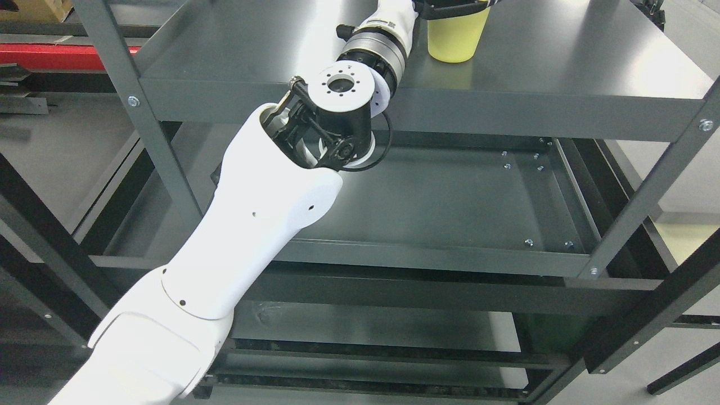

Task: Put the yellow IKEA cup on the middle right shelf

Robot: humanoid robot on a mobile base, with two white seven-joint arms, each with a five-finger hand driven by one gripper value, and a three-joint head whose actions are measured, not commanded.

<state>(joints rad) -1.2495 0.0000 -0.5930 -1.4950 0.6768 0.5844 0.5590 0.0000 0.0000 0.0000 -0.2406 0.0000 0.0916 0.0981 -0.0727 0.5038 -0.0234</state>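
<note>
The yellow cup [451, 40] stands upright near the front of the upper grey shelf [562, 79], right of the shelf's middle; its top is cut off by the picture's upper edge. My left arm [247, 225] reaches from the lower left up over the shelf's front lip. Its dark hand [455, 8] wraps the cup's upper part at the top edge, with most of the hand out of frame. The cup's base looks to be on or just above the shelf surface. The right arm does not show.
Below lies a lower grey shelf [450, 197] with a raised rim, and another level [365, 326] beneath it. Grey uprights stand at the left front [135, 107] and right front [652, 191]. A red bar [50, 56] lies far left.
</note>
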